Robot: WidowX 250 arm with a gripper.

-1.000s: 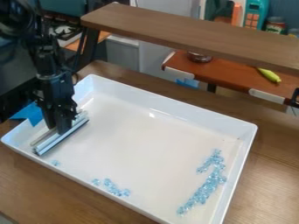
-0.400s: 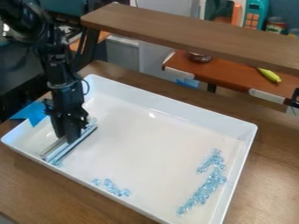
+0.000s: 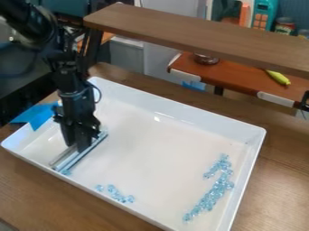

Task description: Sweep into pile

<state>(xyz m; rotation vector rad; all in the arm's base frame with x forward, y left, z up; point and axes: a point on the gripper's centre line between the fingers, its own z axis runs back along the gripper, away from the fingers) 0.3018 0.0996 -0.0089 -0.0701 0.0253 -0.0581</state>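
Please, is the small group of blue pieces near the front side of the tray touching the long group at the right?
Apart. The camera view shows bare tray floor between the small group and the long group.

This looks like a robot lab with a play kitchen. A black robot arm (image 3: 75, 97) hangs by a wooden surface (image 3: 30, 189), blue tape (image 3: 37, 114) is stuck down, and a yellow-green toy food (image 3: 278, 77) lies on a red-brown counter (image 3: 241, 77) behind.
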